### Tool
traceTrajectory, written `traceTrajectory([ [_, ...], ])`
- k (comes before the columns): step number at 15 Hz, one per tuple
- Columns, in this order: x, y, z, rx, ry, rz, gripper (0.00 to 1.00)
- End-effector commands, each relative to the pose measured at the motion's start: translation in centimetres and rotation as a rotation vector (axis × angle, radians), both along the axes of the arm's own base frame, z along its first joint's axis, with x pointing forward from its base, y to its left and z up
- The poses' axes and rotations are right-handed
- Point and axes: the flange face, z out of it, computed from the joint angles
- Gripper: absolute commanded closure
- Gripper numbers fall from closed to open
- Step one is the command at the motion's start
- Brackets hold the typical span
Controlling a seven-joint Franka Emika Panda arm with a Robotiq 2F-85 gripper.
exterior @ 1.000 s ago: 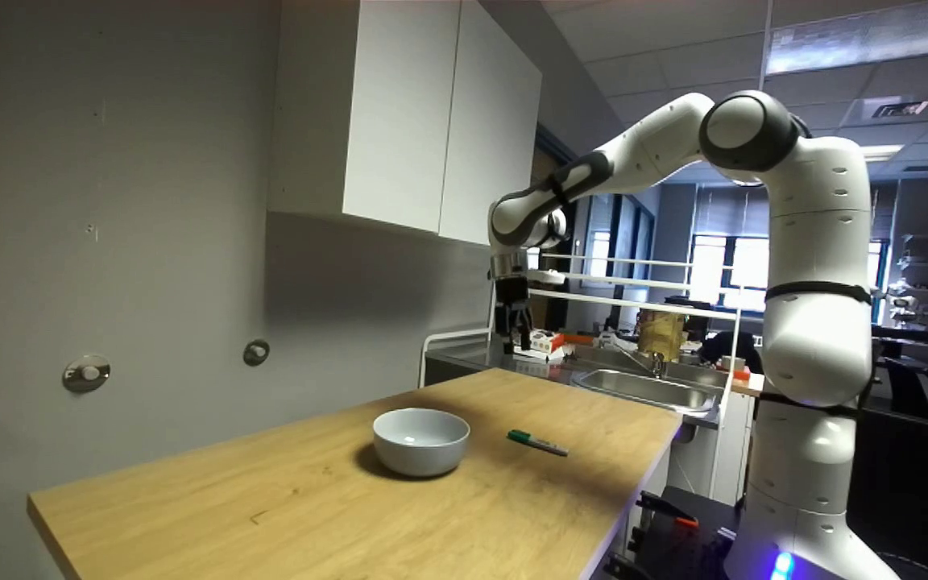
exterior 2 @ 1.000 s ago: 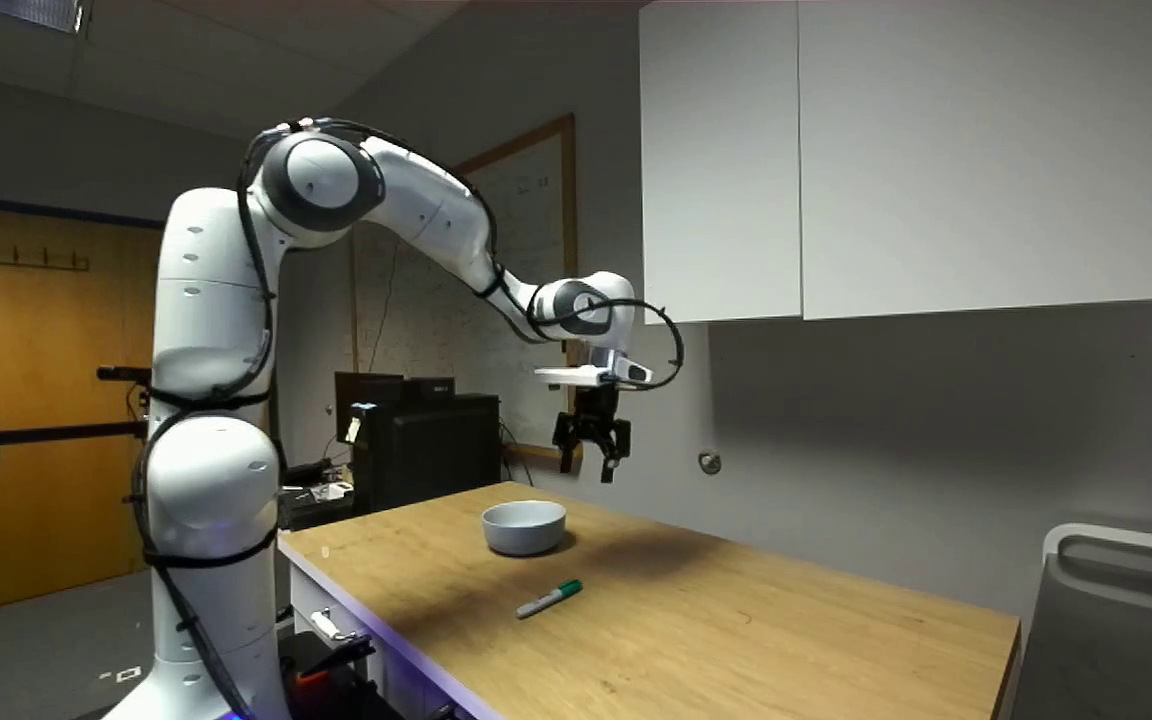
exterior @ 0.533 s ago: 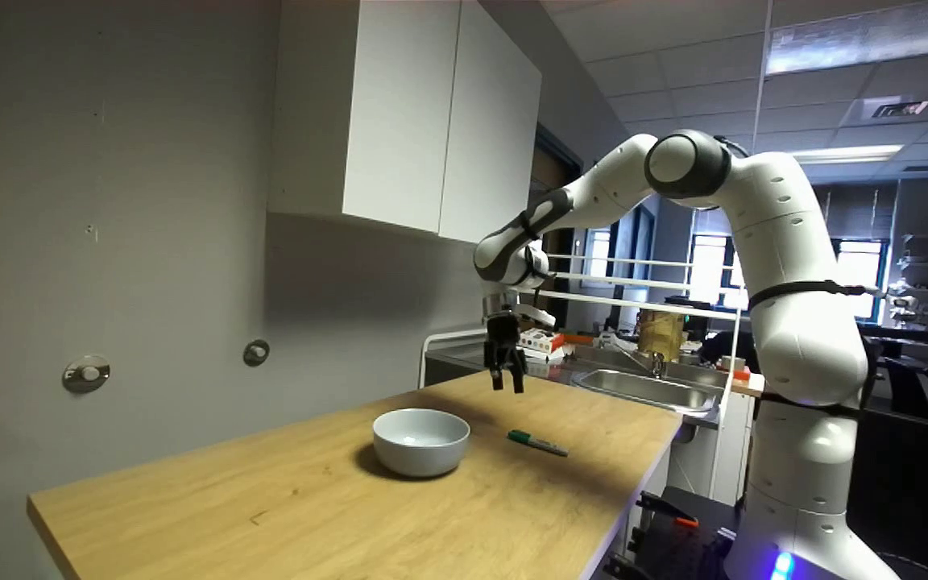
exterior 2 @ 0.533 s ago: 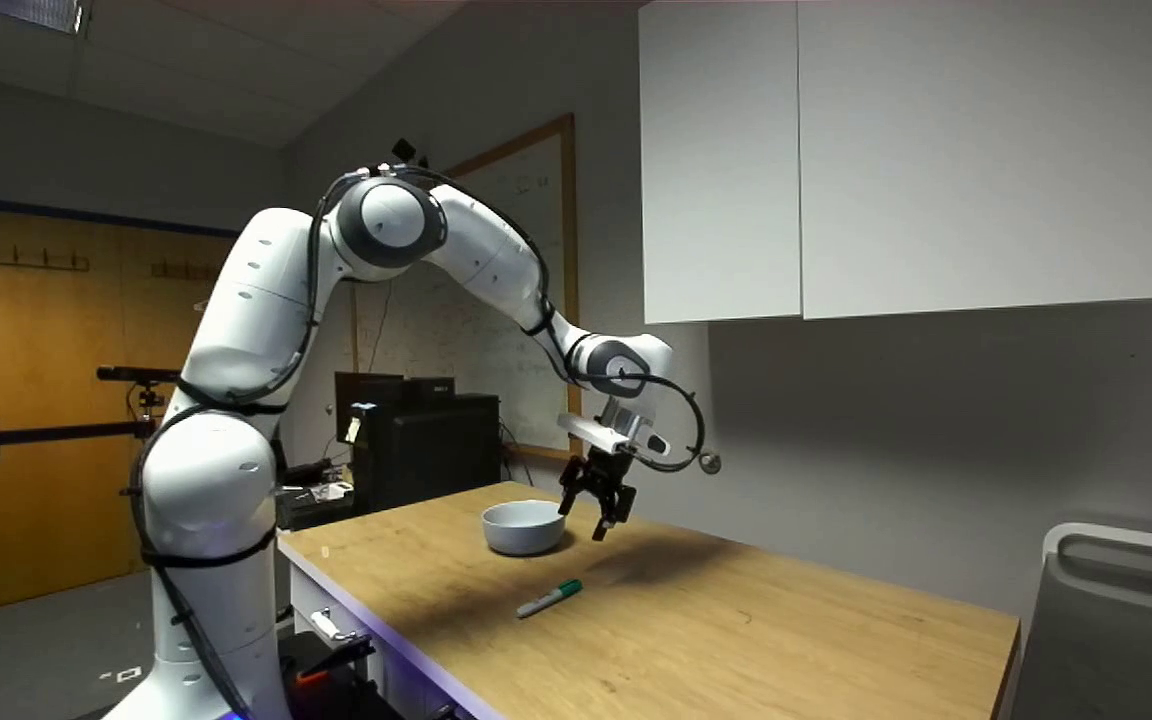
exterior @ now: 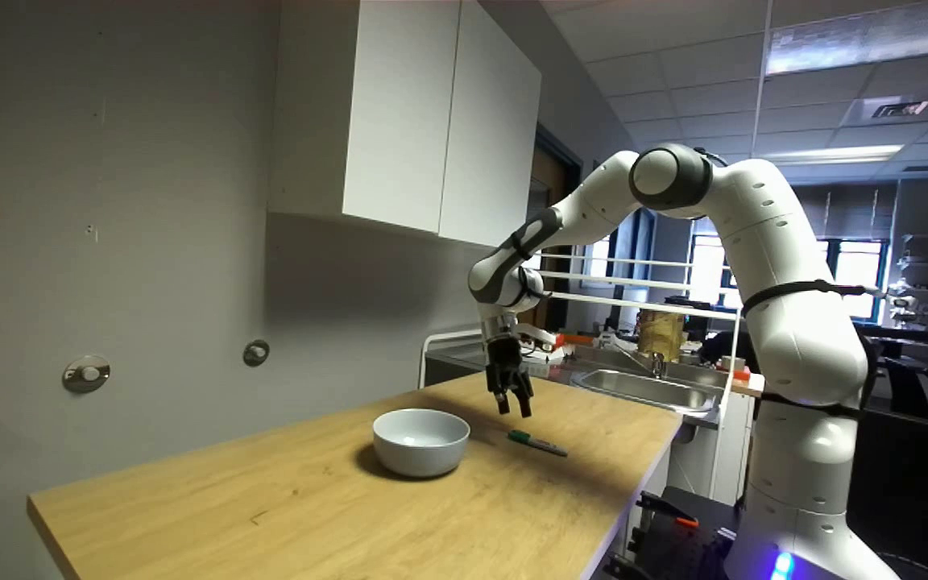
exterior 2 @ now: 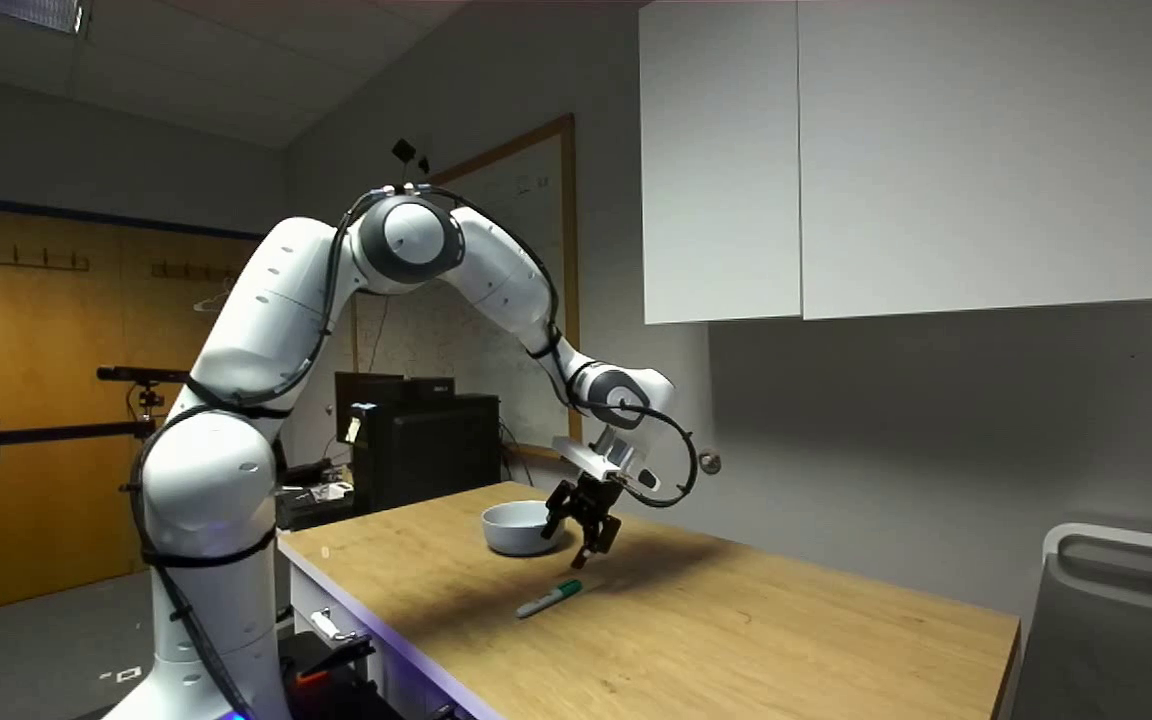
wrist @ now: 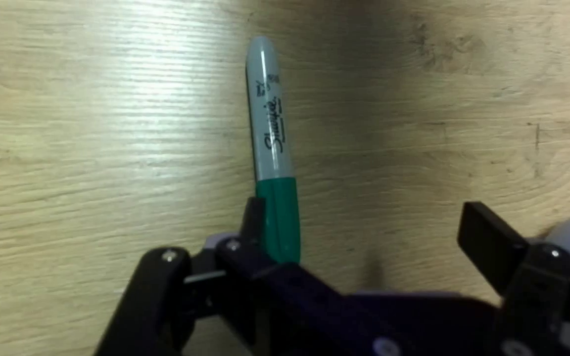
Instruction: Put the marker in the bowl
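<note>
Both jaws of your black end effector (wrist: 364, 212) stand apart, holding nothing, above the pale wood-grain counter (exterior: 287, 491), presumably so you can straddle the slim grey, green-capped plastic marker (wrist: 271, 141) lying flat near (not in) the round, glossy grey-white bowl (exterior: 420, 459).
</note>
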Motion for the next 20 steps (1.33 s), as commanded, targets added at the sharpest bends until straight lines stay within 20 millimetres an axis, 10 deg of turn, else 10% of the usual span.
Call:
traceTrajectory([
  [1,-1.5,0.3,-0.7,-0.03,0.058,-0.01,0.0],
  [11,-2.5,-0.9,-5.0,-0.087,0.17,0.012,0.0],
  [13,-2.4,-0.9,-5.3,-0.126,0.186,0.003,0.27],
  [20,-1.9,-0.9,-4.9,-0.196,0.224,-0.019,0.68],
])
